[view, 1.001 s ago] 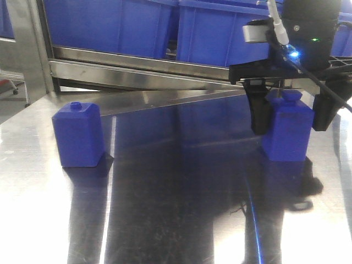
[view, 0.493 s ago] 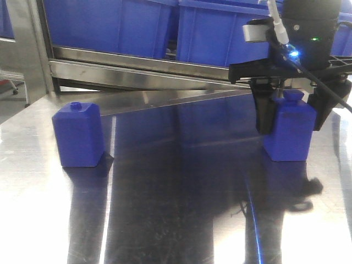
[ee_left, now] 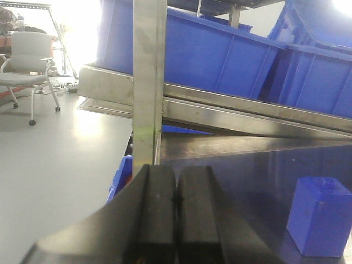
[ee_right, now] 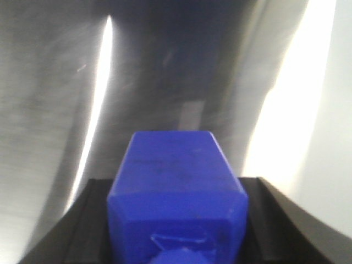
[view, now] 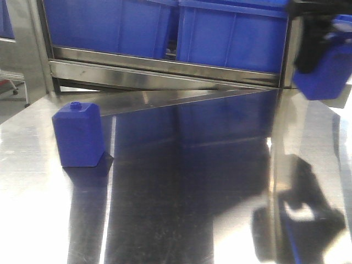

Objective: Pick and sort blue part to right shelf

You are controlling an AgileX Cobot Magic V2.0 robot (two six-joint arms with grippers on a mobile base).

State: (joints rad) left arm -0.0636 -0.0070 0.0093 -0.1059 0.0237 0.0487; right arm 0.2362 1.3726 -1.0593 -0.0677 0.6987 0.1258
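Your right end effector (ee_right: 179,228) clamps the blue part (view: 323,77), now lifted clear of the counter (view: 192,209) in front of the right shelf (view: 165,69); a second ago it stood there. Left end effector (ee_left: 176,201): pads pressed together, empty. Narrow-necked block (view: 80,135) unmoved.

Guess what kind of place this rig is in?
Probably a factory or warehouse parts-sorting station: large blue plastic bins on a steel-framed rack, a shiny steel table, and an office chair on a grey floor.
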